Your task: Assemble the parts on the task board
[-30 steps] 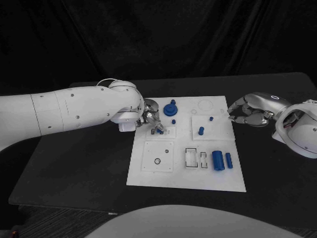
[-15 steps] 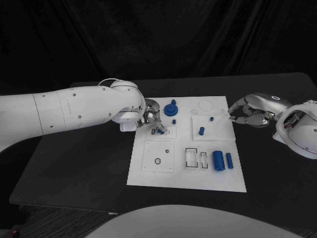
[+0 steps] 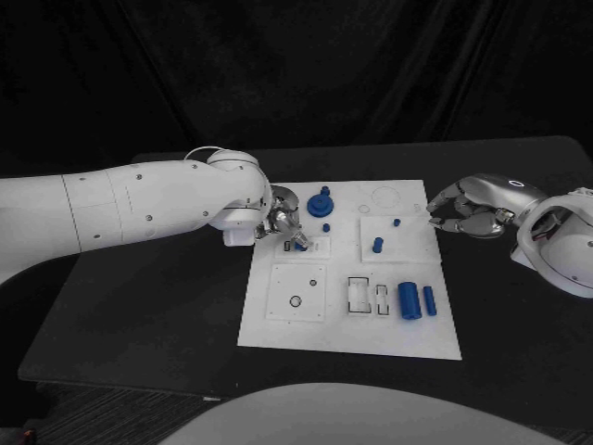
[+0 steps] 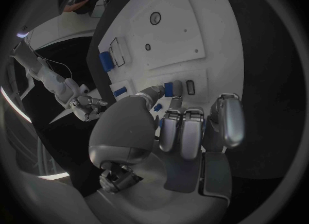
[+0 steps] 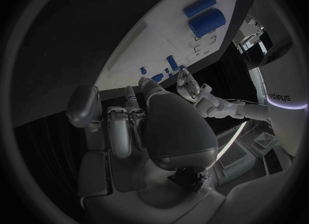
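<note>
Barely shifted since before — left hand (image 3: 282, 225) pinching small blue part (image 3: 301, 245) down at task board (image 3: 354, 329) upper-left square, right hand (image 3: 465, 211) curled in, holding nothing, just off board's right edge.

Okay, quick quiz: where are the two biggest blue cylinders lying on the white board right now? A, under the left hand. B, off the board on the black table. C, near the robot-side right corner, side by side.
C: the two blue cylinders lie side by side on the task board, toward its near right part, apart from both hands.
</note>
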Tool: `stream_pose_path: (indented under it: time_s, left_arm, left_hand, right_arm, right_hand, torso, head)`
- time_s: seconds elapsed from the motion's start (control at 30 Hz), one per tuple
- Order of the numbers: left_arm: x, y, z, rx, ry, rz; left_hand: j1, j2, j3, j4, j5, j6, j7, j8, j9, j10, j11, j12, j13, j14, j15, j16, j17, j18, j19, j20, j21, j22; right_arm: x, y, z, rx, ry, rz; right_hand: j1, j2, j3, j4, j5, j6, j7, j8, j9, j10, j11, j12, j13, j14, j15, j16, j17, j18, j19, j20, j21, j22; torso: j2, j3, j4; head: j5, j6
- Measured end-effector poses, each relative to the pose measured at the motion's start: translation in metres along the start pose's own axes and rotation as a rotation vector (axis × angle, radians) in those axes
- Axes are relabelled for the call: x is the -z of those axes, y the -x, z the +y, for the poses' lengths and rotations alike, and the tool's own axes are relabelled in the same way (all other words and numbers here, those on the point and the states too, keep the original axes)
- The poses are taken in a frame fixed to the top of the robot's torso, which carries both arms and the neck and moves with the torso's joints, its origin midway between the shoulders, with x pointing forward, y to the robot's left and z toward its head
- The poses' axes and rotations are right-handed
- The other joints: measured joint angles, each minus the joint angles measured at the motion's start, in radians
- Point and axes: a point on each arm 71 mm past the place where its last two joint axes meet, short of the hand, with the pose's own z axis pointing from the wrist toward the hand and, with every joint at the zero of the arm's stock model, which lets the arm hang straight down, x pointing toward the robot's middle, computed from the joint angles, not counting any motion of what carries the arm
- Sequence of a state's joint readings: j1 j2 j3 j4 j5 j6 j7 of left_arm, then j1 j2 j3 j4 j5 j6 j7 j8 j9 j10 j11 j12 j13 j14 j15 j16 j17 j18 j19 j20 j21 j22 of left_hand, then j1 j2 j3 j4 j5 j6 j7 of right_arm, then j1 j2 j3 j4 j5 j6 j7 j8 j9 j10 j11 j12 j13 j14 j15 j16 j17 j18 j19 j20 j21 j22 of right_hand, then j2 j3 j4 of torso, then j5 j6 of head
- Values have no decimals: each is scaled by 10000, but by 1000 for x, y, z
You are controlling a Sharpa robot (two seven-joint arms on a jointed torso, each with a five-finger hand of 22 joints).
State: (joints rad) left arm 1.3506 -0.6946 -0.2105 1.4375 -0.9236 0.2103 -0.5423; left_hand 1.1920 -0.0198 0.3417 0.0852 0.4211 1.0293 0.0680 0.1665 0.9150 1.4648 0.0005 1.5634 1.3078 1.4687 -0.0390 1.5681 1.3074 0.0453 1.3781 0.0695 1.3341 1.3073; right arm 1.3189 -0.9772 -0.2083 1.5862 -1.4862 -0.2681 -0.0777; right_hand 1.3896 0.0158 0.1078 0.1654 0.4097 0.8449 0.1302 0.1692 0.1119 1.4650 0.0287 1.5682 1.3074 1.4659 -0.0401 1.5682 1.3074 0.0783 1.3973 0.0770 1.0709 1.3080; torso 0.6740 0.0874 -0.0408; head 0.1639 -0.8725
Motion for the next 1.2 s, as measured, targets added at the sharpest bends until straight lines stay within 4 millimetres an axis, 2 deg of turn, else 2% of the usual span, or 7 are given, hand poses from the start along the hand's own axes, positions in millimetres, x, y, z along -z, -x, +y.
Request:
stream_pose_path:
  time_s: [0.23, 0.33, 0.37, 0.43, 0.6, 0.83, 1.2]
  left_arm:
    - [0, 0, 0, -5, 11, 8]
    - [0, 0, 0, -4, 14, 2]
    - [-1, 0, 0, -2, 15, -2]
    - [-1, 1, 0, 1, 22, -11]
    - [-2, 2, 0, 10, 59, -35]
    - [-4, 2, 1, 19, 125, -51]
    - [-5, 3, 2, 26, 188, -53]
  left_hand:
    - [-91, -23, 170, -132, -21, 0, 0, 0, 1, 0, 0, 0, 0, 0, 0, 0, 0, 0, 0, 0, 0, 0]
    - [-155, 39, 278, -166, -358, 1, 0, 0, 38, 0, 0, 0, 0, 0, 0, 0, 0, 0, 0, 0, 0, 0]
    - [-212, 62, 362, -192, -488, 1, 0, 0, 38, 0, 0, 0, 0, 0, 0, 0, 0, 0, 0, 0, 0, 0]
    - [-479, 100, 409, -161, -1186, 52, -52, 0, 44, 0, 0, 0, 0, 0, 0, 0, 0, 0, 0, 0, -40, 0]
    - [-908, 207, -51, 298, -2356, 118, -124, 14, -8, 0, 0, -5, 0, 0, 0, 0, 0, -1, 0, 0, -40, 0]
    - [-1380, 198, -691, 852, -3232, 123, -53, -156, -254, 0, 0, -40, 0, 0, 0, 0, 0, 0, 0, 0, -39, 0]
    - [-1688, 206, -1206, 1231, -3594, 159, -18, -194, -342, 0, 0, -39, 0, 0, 0, 0, 0, -1, 0, 0, -39, 0]
  right_arm:
    - [0, 0, 0, 0, -5, 5]
    - [0, 0, 0, 0, -5, 7]
    - [0, 0, 0, 0, -5, 7]
    - [0, 0, 0, 0, -3, 9]
    - [0, 0, 0, -1, -1, 12]
    - [0, -1, 0, -4, -9, 19]
    - [0, -1, 0, -12, -8, 39]
  right_hand:
    - [0, 0, 0, 0, 0, 0, 0, 0, 1, 0, 0, 0, 0, 0, 0, 0, 0, 0, 0, 0, 0, -1]
    - [0, 0, 0, 0, 0, 0, 0, 0, 1, 0, 0, 0, 0, 0, 0, 0, 0, 0, 0, 0, 0, -1]
    - [0, 0, 0, 0, 0, 0, 0, 0, 1, 0, 0, 0, 0, 0, 0, 0, 0, 0, 0, 0, 0, -1]
    - [0, 0, 0, 0, 0, 0, 0, 0, 1, 0, 0, 0, 0, 0, 0, 0, 0, 0, 0, 0, 0, -2]
    - [0, 0, 0, 0, 0, 0, 0, 0, 1, 0, 0, 0, 0, 0, 0, 0, 0, 0, 0, 0, 0, -2]
    - [0, 0, 0, 0, 0, 0, 0, 0, -8, 0, 0, 0, 0, 0, 0, 0, 0, 0, 0, 0, -38, -3]
    - [0, 0, 0, 0, 0, 0, 0, 0, -7, 0, 0, 0, -1, 0, 0, 0, 0, 17, -57, -14, -100, -4]
  torso:
    - [0, -2, 0]
    - [-1, -3, 0]
    - [-2, -4, 0]
    - [-4, -4, 0]
    - [-5, -5, -2]
    - [0, -5, -9]
    - [6, -11, -12]
  head:
    - [-5, 0]
    - [-9, 0]
    - [-9, 0]
    - [-9, 0]
    - [-16, 0]
    - [-5, 0]
    - [7, 0]
